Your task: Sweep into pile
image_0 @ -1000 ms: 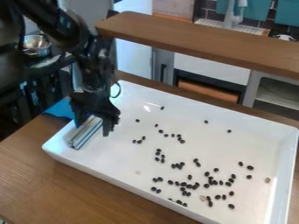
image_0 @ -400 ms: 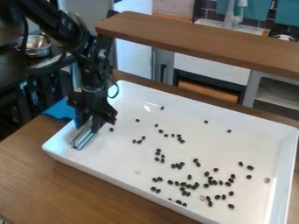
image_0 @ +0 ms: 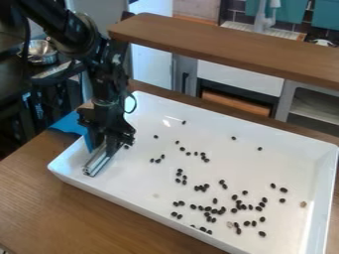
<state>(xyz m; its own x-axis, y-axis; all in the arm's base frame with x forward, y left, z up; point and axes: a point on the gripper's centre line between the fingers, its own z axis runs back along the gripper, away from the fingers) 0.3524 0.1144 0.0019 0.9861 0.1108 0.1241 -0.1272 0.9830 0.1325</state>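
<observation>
"Where do we log the grooved metal bar (image_0: 96, 163)?"

"White tray (image_0: 142, 176), view's left end; gripper (image_0: 104, 149) closed on bar. Long axis: slanted, lower end toward near rim."

"Our black beans (image_0: 214, 211)?"

"Scattered, bar's right."

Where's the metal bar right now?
Camera view: the metal bar is at the white tray's left end, directly below the gripper, left of the scattered black beans.

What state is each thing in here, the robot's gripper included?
Gripper: fingers closed on the metal bar
Metal bar: held, slanting, inside the tray
Dark beans: scattered, not yet in one pile
White tray: upright on the table
</observation>
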